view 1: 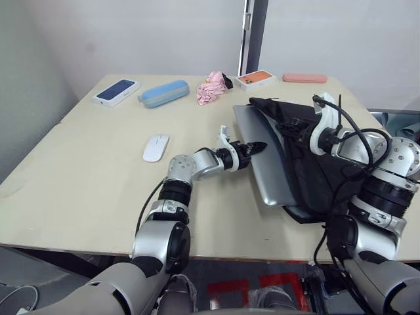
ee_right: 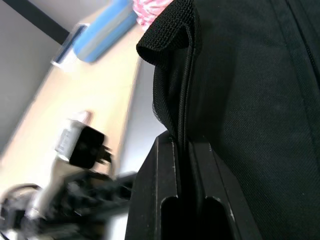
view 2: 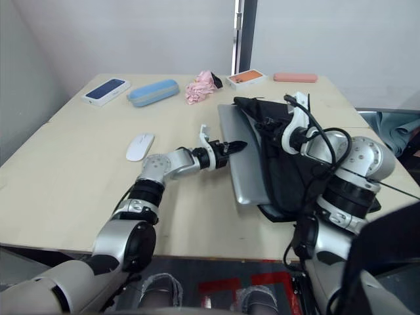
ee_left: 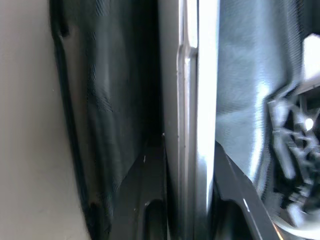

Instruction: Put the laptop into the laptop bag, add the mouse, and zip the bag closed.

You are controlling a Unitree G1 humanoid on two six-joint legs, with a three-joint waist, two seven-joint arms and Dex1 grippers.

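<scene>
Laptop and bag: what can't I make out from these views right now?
- Thin silver-grey metal laptop: its far side is hidden inside the black fabric laptop bag, so its depth is unclear.
- Bag zipper: too small in the head views.
- Left wrist view: the close laptop edge blocks the bag interior.

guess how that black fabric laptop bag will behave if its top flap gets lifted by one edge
The black fabric laptop bag looks floppy: its flap already folds and creases where the right gripper pinches it. It would probably sag rather than stay open, and being soft cloth, it may slip on the silver-grey laptop.
</scene>
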